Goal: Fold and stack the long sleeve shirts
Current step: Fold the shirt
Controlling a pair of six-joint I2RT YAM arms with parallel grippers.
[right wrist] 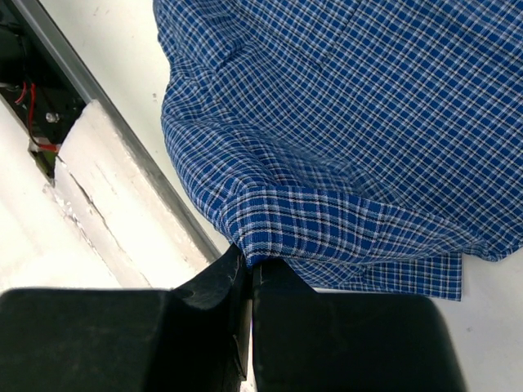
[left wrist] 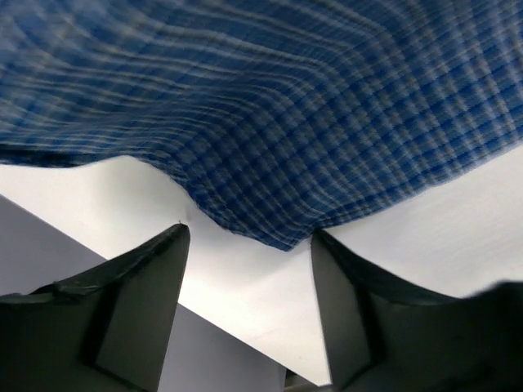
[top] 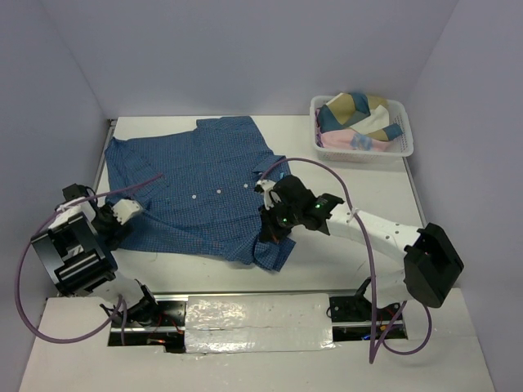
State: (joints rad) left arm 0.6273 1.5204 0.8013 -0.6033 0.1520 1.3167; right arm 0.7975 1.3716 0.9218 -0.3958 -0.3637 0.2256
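The white surface [top: 392, 184] is carrying a blue checked shirt [top: 196, 184], which is lying spread over the left and middle part, well apart from the basket [top: 406, 145] sitting at the far right corner. The shirt's row of small white buttons is running roughly left to right, so its long axis is lying across the surface rather than away from the arms. Which end is the collar I cannot tell, and the sleeves are not standing out either, since they may be tucked into the rumpled edges. The left arm is covering the shirt's near-left edge in the top view. Bundled cloths [top: 355, 114] are filling the basket, in tan, teal and pink, and their shapes are not readable.

The right gripper [top: 274, 233] is reaching down at the shirt's near-right corner. In its own view its fingers [right wrist: 204, 294] are pressing together on a doubled-over fold of the cloth [right wrist: 343, 106], with the pinched bit hidden between them.

The left gripper [top: 127, 211] is down at the surface by the shirt's left side. Its fingers [left wrist: 147, 278] are standing wide apart (this view is blurred), with a dip of the hem [left wrist: 286, 106] hanging between them, and nothing is being gripped.
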